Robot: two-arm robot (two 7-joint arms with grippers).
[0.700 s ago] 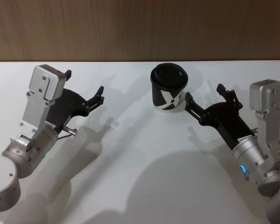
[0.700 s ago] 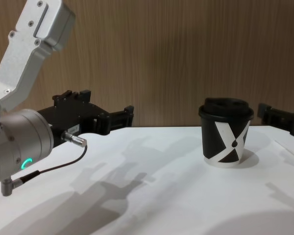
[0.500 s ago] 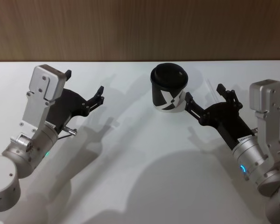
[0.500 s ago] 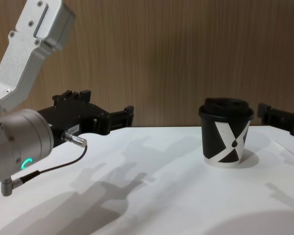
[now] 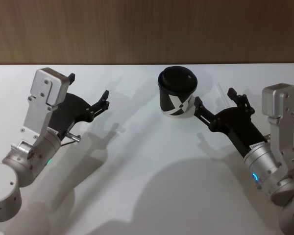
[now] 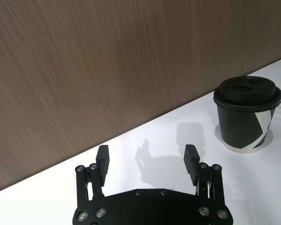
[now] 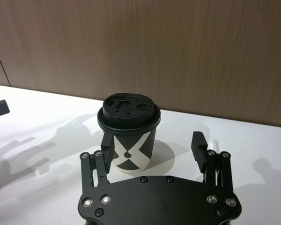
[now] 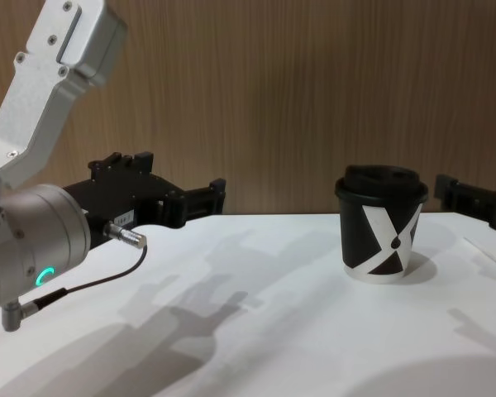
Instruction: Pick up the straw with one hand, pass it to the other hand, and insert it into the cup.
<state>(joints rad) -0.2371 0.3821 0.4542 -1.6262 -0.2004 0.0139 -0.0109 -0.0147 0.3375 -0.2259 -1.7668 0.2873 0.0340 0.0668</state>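
Left gripper (image 5: 88, 86) hovers at the cup's 9 o'clock, well apart, fingers spread wide and empty. The cup (image 5: 178, 90) stands upright on the white table (image 5: 137, 186), lid on. Now the straw (image 5: 222, 93): tough to spot, white on white, a faint line lying flat at the cup's 3 o'clock. Its long axis runs roughly 11 to 5 o'clock, and its near end is hidden behind the right gripper (image 5: 215, 98). That gripper sits at the cup's 4 o'clock, also spread wide and holding nothing. From the head view the straw passes between its fingertips, though whether they touch it can't be told.
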